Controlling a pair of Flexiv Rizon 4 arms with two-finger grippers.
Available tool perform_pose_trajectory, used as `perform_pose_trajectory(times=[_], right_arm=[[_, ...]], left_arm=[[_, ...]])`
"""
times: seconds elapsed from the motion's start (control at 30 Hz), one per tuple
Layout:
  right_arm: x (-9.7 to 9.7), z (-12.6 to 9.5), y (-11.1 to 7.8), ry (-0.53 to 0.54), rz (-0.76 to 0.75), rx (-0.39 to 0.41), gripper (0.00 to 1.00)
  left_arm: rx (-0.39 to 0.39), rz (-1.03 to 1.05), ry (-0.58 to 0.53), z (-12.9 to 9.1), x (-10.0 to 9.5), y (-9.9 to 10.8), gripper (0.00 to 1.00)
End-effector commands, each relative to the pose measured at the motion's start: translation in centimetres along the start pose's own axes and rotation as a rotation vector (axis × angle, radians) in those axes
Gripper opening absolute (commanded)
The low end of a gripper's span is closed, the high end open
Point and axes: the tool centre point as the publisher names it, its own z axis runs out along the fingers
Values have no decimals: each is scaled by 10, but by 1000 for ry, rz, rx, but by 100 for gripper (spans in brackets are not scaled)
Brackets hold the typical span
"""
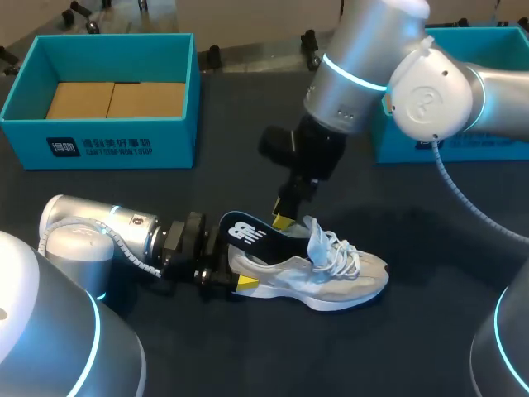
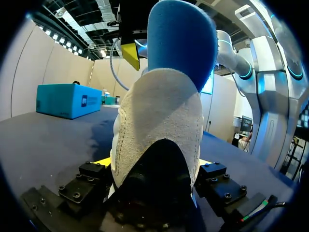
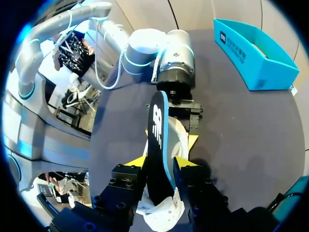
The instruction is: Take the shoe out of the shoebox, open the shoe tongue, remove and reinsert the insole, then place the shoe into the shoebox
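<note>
Shoe point(image 1: 331, 277), a pale grey-white trainer with loose laces, lies on its sole on the dark table point(image 1: 430, 347), out of both blue boxes. Its long axis runs straight out from the left gripper point(image 1: 231, 266), heel nearest that gripper and toe pointing away from it. The left gripper comes in low and level, and its two yellow-tipped fingers are clamped on the heel from either side; in the left wrist view the heel fills the gap between them. A dark insole point(image 1: 248, 233) with a blue underside sticks out of the shoe's mouth, slanting up and back over the heel towards the left gripper, its front end seemingly tucked down in the shoe. The right gripper point(image 1: 285, 217) hangs directly above the mouth of the shoe, pointing down, fingers closed on the insole, which stands on edge between them. Judging from this, the coming move turns on the insole's line: it shares the shoe's long axis, so it should slide along that heel-to-toe line while the left gripper steadies the heel, with the right arm the one placed to guide it
</note>
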Motion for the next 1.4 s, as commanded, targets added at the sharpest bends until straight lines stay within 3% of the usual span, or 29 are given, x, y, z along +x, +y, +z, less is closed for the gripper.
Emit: perform_pose_trajectory(times=[0.03,0.33,0.47,1.4], right_arm=[[-3,0,-3,7,3,-6,34],[-10,7,0,76,-14,-35,38],[-12,10,-1,94,-21,-53,45],[-8,40,8,218,-34,-104,45]], left_arm=[[0,0,-1,1,-1,1,0],[0,0,-1,1,-1,1,0],[0,0,-1,1,-1,1,0],[0,0,-1,1,-1,1,0]])
